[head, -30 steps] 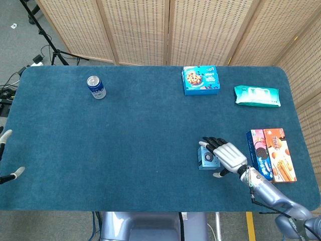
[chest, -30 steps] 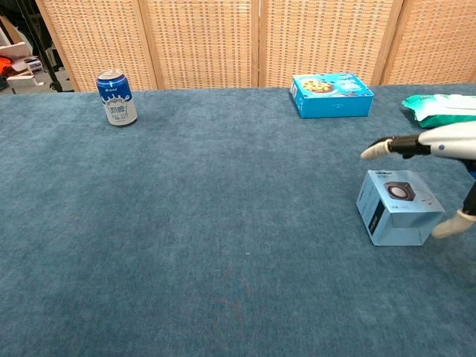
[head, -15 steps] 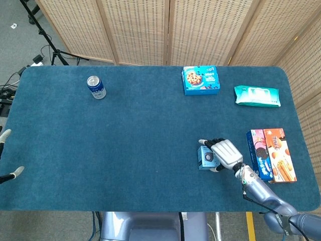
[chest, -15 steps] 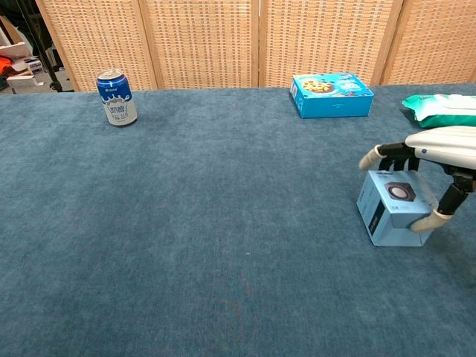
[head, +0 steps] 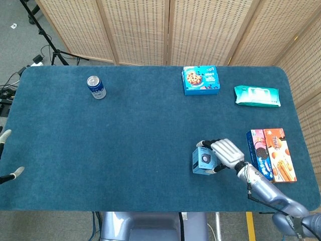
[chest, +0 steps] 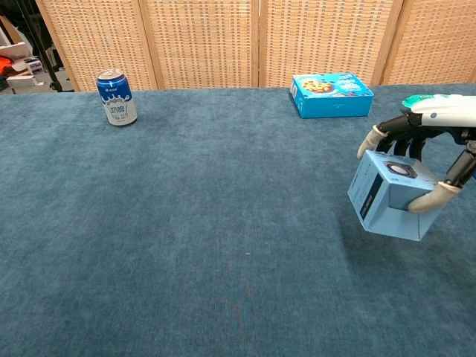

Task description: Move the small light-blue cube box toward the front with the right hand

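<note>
Small light-blue cube box: near right of table, tilted, lifted clear of cloth, clamped in right hand. Right hand cut off at chest view's right edge. Left hand: only fingertips visible at head view's left edge, spread apart, holding nothing.

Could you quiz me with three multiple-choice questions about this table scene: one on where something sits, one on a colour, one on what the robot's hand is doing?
1. Where does the drink can stand?
A. far left part of the table
B. beside the wipes pack
C. on the cookie box

2. What colour is the cube box in the hand?
A. red
B. light blue
C. yellow

3. What state is the cube box in?
A. flat on the table, untouched
B. gripped by the right hand, tilted and lifted
C. stacked on the snack boxes

Answers:
1 A: the drink can stands alone far left, away from the cookie box and wipes pack.
2 B: the cube box is pale blue.
3 B: the right hand has fingers behind it and thumb in front; its shadow shows on the table below.
</note>
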### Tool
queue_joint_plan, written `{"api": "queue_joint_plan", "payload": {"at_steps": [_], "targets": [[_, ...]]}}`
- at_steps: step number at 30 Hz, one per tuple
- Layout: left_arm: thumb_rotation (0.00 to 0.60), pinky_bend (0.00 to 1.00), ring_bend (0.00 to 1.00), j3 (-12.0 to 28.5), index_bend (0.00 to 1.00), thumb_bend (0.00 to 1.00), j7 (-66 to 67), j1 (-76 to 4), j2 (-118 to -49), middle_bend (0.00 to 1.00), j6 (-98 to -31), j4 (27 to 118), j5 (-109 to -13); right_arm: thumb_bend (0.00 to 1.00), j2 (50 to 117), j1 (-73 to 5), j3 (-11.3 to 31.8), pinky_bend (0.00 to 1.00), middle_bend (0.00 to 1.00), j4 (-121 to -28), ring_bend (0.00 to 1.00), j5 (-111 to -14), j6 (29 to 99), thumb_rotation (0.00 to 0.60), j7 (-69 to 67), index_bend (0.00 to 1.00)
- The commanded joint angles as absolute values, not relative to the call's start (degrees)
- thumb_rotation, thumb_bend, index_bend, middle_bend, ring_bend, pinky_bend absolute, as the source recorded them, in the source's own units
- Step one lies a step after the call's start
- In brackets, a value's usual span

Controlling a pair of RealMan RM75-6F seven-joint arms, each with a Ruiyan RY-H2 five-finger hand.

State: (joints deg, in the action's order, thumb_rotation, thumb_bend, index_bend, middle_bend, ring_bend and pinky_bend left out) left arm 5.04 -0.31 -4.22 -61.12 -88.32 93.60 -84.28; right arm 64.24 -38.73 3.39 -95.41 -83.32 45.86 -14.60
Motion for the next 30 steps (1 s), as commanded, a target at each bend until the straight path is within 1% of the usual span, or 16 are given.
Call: {"api": "queue_joint_plan", "payload": {"at_steps": [1, 2, 5, 10, 12, 17, 18, 19, 21, 22, 23, 24, 25, 26, 30], "targets": [[0.600, 0.00, 0.00, 5.1, 0.00, 0.00, -0.1, -4.2, -61.2, 0.00, -88.3, 93.7, -84.2, 0.50, 55.3, -45.6, 4.6, 0.40, 0.48, -101.8, 0.45, -80.6, 30.1, 0.600, -28.5, 0.40], [0.600, 0.00, 0.00, 5.1, 0.00, 0.00, -0.1, -4.2, -61.2, 0.00, -88.4, 93.7, -84.2, 0.53, 55.0, -46.3, 4.8, 0.40, 0.48, -101.6, 0.45, -80.5, 28.7, 0.600, -29.7, 0.39], [0.600, 0.00, 0.00, 5.1, 0.00, 0.00, 0.0, -4.2, -61.2, 0.00, -88.4, 93.8, -84.1, 0.57, 55.1, -47.9, 5.0, 0.40, 0.48, -100.5, 0.45, -80.9, 25.2, 0.600, -32.8, 0.40], [0.600, 0.00, 0.00, 5.0, 0.00, 0.00, 0.1, -4.2, -61.1, 0.00, -88.2, 93.9, -84.0, 0.57, 56.4, -50.6, 4.8, 0.40, 0.48, -98.7, 0.45, -81.8, 18.9, 0.600, -36.5, 0.40], [0.600, 0.00, 0.00, 5.0, 0.00, 0.00, 0.0, -4.1, -61.1, 0.00, -88.1, 93.8, -83.9, 0.57, 57.9, -51.9, 4.2, 0.40, 0.48, -96.9, 0.45, -82.0, 16.1, 0.600, -36.6, 0.39], [0.600, 0.00, 0.00, 5.1, 0.00, 0.00, -0.4, -4.1, -60.9, 0.00, -88.1, 93.8, -83.7, 0.56, 60.8, -53.1, 3.7, 0.40, 0.46, -93.4, 0.45, -80.7, 13.7, 0.600, -35.2, 0.40], [0.600, 0.00, 0.00, 5.0, 0.00, 0.00, -0.5, -4.1, -60.8, 0.00, -88.1, 93.8, -83.7, 0.55, 61.1, -53.1, 3.6, 0.40, 0.44, -93.1, 0.43, -80.5, 13.6, 0.600, -34.9, 0.39], [0.600, 0.00, 0.00, 5.0, 0.00, 0.00, -0.5, -4.1, -60.8, 0.00, -88.0, 93.8, -83.7, 0.52, 61.5, -53.2, 3.5, 0.40, 0.41, -92.8, 0.39, -80.2, 13.4, 0.600, -34.5, 0.38], [0.600, 0.00, 0.00, 5.0, 0.00, 0.00, -0.5, -4.1, -60.8, 0.00, -88.0, 93.8, -83.7, 0.39, 61.8, -53.5, 3.2, 0.38, 0.22, -92.4, 0.21, -79.8, 12.9, 0.600, -33.9, 0.24], [0.600, 0.00, 0.00, 5.0, 0.00, 0.00, -0.5, -4.1, -60.8, 0.00, -88.0, 93.8, -83.7, 0.26, 62.1, -53.6, 3.1, 0.33, 0.10, -92.3, 0.10, -79.6, 12.6, 0.600, -33.4, 0.13], [0.600, 0.00, 0.00, 5.0, 0.00, 0.00, -0.5, -4.1, -60.8, 0.00, -88.0, 93.8, -83.7, 0.13, 62.2, -53.7, 3.0, 0.27, 0.02, -92.2, 0.02, -79.4, 12.4, 0.600, -33.2, 0.04], [0.600, 0.00, 0.00, 5.0, 0.00, 0.00, -0.5, -4.1, -60.8, 0.00, -88.0, 93.8, -83.8, 0.07, 62.4, -53.7, 2.9, 0.23, 0.00, -92.1, 0.00, -79.0, 12.2, 0.600, -32.9, 0.01], [0.600, 0.00, 0.00, 5.0, 0.00, 0.00, -0.5, -4.1, -60.8, 0.00, -88.0, 93.8, -83.8, 0.02, 62.6, -53.6, 3.1, 0.19, 0.00, -92.0, 0.00, -78.7, 12.7, 0.600, -32.8, 0.00], [0.600, 0.00, 0.00, 5.0, 0.00, 0.00, -0.5, -4.1, -60.8, 0.00, -88.1, 93.8, -83.8, 0.00, 62.7, -53.3, 3.3, 0.17, 0.00, -91.8, 0.00, -78.5, 13.6, 0.600, -32.7, 0.00], [0.600, 0.00, 0.00, 5.1, 0.00, 0.00, -0.7, -4.0, -60.8, 0.00, -88.4, 93.7, -83.9, 0.00, 62.9, -51.0, 4.6, 0.16, 0.00, -92.0, 0.00, -78.1, 19.8, 0.600, -31.8, 0.00]]}}
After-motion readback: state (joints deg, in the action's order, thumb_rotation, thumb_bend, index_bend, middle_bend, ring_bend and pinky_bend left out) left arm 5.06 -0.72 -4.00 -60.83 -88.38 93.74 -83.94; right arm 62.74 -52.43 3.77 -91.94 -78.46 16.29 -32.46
